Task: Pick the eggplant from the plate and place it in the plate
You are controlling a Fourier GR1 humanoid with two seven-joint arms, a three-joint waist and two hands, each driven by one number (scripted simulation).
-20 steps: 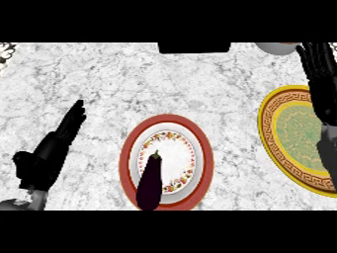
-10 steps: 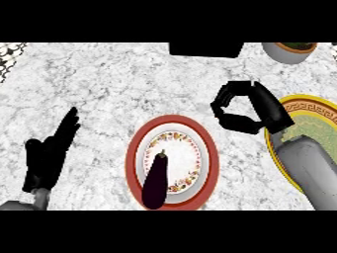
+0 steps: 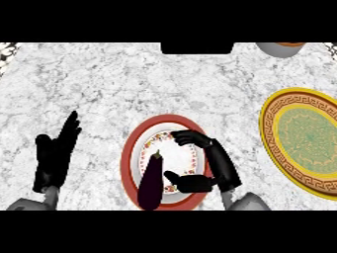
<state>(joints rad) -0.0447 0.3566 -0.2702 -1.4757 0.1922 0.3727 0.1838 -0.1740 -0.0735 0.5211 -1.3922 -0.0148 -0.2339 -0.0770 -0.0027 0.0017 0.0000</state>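
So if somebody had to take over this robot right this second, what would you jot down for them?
Right hand: over the red-rimmed plate, thumb and fingers spread beside the eggplant, nothing held.
Left hand: open and resting at the left, fingers up.
Eggplant: lying on the red-rimmed plate, its lower end over the rim.
Yellow plate: at the right, nothing on it.
Done: the right hand is at the eggplant.
Left: grasp it, lift it, carry it right, set it on the yellow plate.
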